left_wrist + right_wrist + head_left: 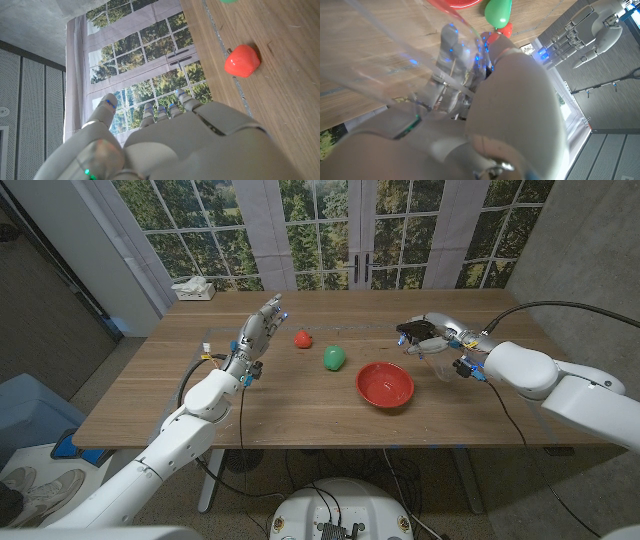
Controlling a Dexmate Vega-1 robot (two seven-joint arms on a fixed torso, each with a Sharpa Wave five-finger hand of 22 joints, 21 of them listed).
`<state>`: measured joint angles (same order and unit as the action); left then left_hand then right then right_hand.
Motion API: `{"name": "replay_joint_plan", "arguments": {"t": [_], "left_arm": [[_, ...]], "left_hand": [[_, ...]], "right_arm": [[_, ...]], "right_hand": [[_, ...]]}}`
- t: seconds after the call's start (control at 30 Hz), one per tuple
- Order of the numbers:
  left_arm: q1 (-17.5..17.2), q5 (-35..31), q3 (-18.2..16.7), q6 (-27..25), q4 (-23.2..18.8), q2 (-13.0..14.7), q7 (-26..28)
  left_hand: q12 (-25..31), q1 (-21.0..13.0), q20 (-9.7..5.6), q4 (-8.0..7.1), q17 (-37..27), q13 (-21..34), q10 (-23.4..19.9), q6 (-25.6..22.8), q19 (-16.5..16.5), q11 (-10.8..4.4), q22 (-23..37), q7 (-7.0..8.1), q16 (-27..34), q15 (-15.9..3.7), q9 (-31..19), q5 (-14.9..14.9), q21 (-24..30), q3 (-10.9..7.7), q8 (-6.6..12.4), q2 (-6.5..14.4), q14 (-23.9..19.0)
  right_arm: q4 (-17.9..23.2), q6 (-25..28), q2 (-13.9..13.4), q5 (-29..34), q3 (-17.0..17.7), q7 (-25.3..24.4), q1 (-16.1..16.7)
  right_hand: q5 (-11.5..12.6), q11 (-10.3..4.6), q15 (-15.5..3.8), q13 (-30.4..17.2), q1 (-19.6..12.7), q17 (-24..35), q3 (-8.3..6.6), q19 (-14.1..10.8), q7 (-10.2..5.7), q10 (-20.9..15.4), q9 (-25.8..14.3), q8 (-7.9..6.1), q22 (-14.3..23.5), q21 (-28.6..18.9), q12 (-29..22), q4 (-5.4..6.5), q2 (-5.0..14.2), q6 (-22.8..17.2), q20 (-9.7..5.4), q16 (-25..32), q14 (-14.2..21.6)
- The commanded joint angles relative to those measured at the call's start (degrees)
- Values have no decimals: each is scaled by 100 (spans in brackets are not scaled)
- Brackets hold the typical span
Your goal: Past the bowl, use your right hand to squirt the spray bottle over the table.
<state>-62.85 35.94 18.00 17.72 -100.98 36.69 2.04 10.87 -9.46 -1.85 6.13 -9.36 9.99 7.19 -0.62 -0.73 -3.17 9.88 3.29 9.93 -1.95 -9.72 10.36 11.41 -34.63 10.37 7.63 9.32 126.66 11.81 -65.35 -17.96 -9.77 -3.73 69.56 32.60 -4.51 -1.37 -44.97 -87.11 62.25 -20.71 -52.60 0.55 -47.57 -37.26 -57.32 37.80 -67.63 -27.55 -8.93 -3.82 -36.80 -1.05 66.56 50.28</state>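
The right hand [432,340] holds the clear spray bottle [422,334] up in the air, just past the red bowl [385,384]. It looks ready to spray, so next it should squeeze the trigger. The left hand [256,332] holds nothing, with its fingers spread, far from the bowl.

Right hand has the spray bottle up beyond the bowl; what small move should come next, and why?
Probably squeeze the trigger. The right hand already grips the spray bottle above the table, on the far side of the red bowl, nozzle pointing toward the middle.
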Motion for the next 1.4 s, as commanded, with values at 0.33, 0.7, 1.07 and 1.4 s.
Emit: {"name": "replay_joint_plan", "arguments": {"t": [0.33, 0.7, 1.07, 1.4], "left_arm": [[29, -43, 43, -53, -32, -28, 51], [-2, -80, 48, -56, -79, -32, 106], [-11, -28, 50, -32, -69, -47, 59], [-21, -31, 37, -15, -54, -41, 59]], "left_hand": [[7, -71, -174, 83, -18, 10, 51, 15, 26, -16, 8, 51, 7, -261, -19, -8, -34, 8, -5, -9, 56], [7, -77, -171, 113, -18, 10, 54, 11, 26, -20, 8, 49, 9, -258, -19, -9, -34, 19, -4, -6, 55], [6, -83, -179, 139, -19, 11, 58, 22, 34, -20, 8, 54, 6, -259, -19, -11, -37, 28, -7, -6, 66], [3, -89, -179, 159, -19, 11, 67, 28, 36, -17, 7, 52, 6, -261, -19, -12, -38, 35, -9, -11, 69]], "right_arm": [[-86, -115, 53, 17, 118, 65, 78], [-60, -10, -23, -5, 137, 182, 63], [188, 552, -289, 78, -151, 503, -334], [319, 1022, -420, 135, -532, 802, -818]], "right_hand": [[-45, 3, -1066, -362, -113, 1009, 6, -541, -156, 31, 869, 983, -59, -160, -227, -30, 157, -171, -1177, 2520, 384], [-78, 18, -1063, -533, -59, 1016, 73, -505, 10, 35, 1228, 1228, -91, -252, -338, -10, 144, -881, -1180, 2555, 404], [-119, 24, -1055, -513, -80, 1007, 136, -479, 20, 51, 991, 1150, -117, -272, -320, -23, 124, -988, -1181, 2517, 401], [-121, 135, -1059, -462, -161, 1003, 170, -453, 128, -139, 460, 643, -133, -296, -293, -38, 141, -1511, -1184, 2508, 359]]}}
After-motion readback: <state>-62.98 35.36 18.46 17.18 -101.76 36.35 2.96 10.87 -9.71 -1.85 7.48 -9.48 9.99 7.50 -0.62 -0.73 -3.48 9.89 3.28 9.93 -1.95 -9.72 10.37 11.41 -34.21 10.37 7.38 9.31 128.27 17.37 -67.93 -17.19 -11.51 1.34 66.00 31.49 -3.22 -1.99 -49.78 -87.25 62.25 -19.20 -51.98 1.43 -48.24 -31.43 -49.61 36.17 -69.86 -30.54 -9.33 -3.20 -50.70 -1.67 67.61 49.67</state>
